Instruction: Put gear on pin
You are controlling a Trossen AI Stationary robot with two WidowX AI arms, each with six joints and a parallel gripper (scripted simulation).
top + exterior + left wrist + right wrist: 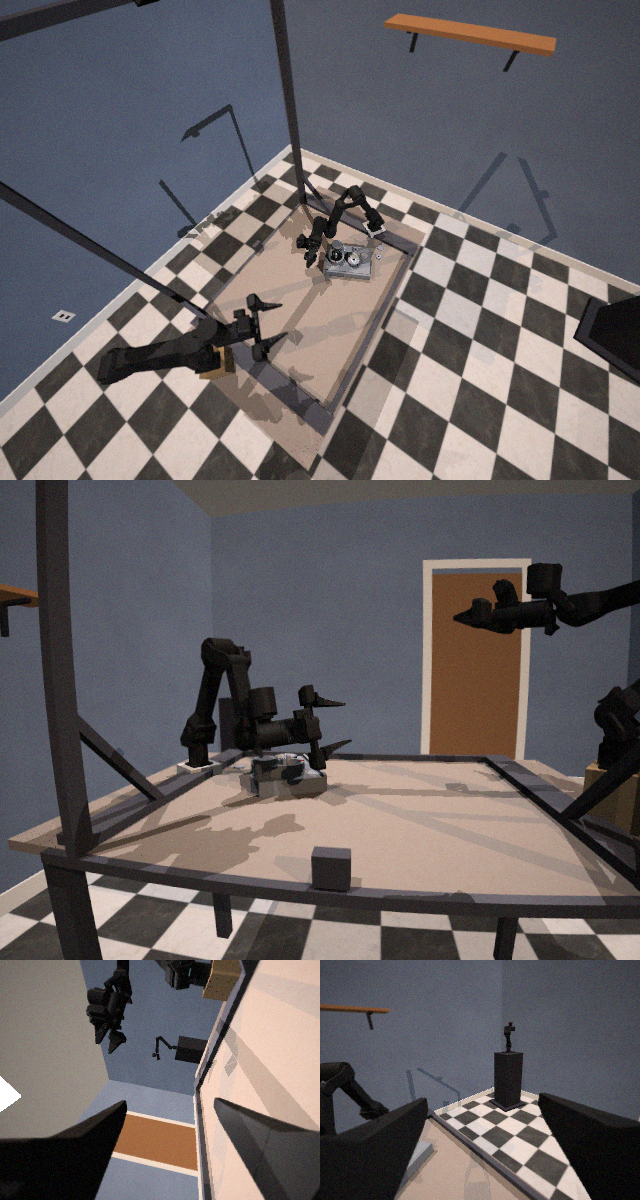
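Note:
The grey fixture block point(346, 263) stands on the table near the left arm's base; it also shows in the exterior view point(286, 779). On it I see a dark round part point(336, 254) and a silvery gear point(353, 258). The arrow and the collar mark are too small to make out. My left gripper point(310, 255) point(333, 725) is open and empty, turned on its side just beside the fixture and apart from it. In its wrist view point(170, 1130) nothing lies between the fingers. My right gripper point(276, 322) point(465, 616) is open and empty, raised high above the table, with nothing between its fingers.
Two small round pieces point(379, 252) lie on the table beside the fixture. A dark frame rail edges the table, with a small block point(330, 867) on its front side. Upright posts point(286, 98) rise at the corners. A camera pedestal point(508, 1080) stands on the floor.

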